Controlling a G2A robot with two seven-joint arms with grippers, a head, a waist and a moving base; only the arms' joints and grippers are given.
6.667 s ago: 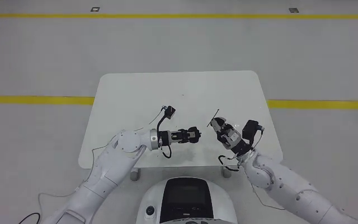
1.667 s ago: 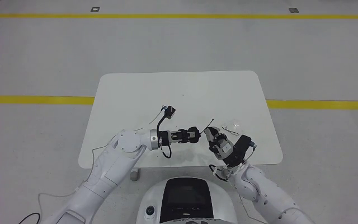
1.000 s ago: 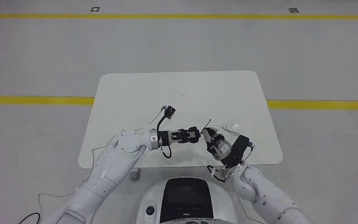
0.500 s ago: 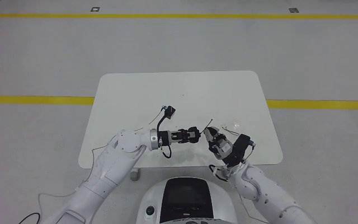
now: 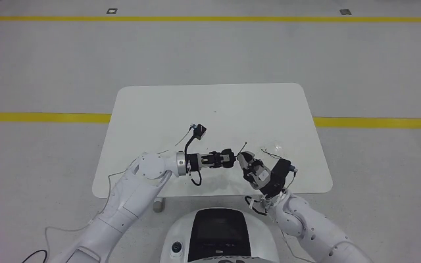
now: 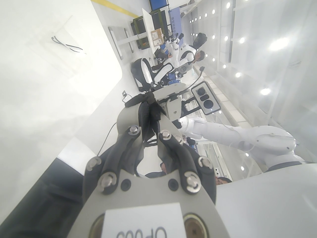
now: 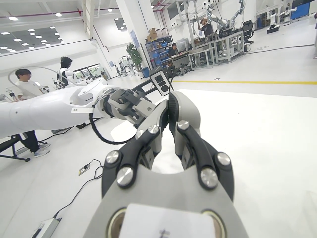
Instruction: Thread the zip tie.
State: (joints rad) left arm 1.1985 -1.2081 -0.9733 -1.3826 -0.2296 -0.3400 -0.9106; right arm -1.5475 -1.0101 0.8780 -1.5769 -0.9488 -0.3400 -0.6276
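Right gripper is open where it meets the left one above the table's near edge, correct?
Not quite. The right gripper is shut, pinching a thin black zip tie that sticks out past its fingertips, as the right wrist view shows. It does meet the left gripper above the table's near edge.

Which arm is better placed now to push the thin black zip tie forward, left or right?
Probably right: the right gripper is shut on the thin black zip tie, close to the left gripper.
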